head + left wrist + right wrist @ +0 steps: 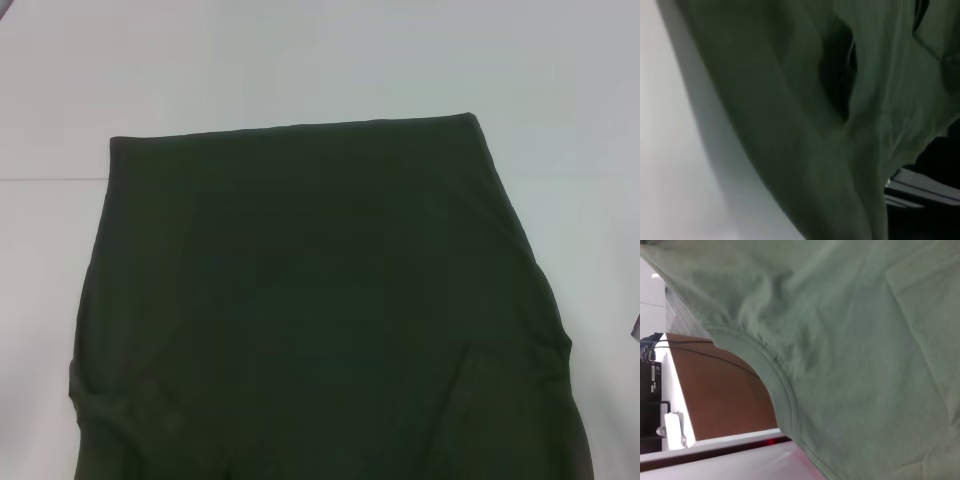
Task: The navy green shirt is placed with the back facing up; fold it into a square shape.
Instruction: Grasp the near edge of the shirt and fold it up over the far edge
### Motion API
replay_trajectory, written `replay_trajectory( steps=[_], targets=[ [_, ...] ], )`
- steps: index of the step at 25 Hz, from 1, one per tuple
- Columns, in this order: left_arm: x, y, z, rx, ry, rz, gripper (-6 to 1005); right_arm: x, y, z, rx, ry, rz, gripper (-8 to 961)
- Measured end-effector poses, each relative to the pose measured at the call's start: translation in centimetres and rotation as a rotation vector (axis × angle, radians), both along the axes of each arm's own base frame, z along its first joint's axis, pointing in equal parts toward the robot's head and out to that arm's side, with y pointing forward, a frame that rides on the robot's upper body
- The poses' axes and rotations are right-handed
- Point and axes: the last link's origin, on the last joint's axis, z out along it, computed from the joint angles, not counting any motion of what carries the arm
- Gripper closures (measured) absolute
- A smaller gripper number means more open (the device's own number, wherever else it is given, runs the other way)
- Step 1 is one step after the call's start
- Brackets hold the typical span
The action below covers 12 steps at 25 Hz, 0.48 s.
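You have a plain white counter (300, 60) before you, matte and bare along its far side and at both edges of the head view. A faint seam crosses it on the left, level with the cloth's far corner. Lying on it is the navy green shirt (320, 300), its straight far edge running across the surface. The fabric widens toward you and runs out of the head view at the near side. In the left wrist view, draped folds of it hang beside the white surface.
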Motion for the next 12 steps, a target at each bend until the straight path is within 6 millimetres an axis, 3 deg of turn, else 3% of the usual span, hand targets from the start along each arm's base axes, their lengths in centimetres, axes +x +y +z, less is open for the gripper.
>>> replay_trajectory(
  steps=[6, 12],
  targets=[
    [0.6, 1.0, 0.4, 0.118, -0.092, -0.008, 941, -0.2, 0.8, 0.4, 0.094, 0.068, -0.025, 862],
    [0.6, 2.9, 2.0, 0.372, -0.201, 0.048, 940, -0.1, 2.8, 1.9, 0.301, 0.167, -0.066, 859]
  ],
)
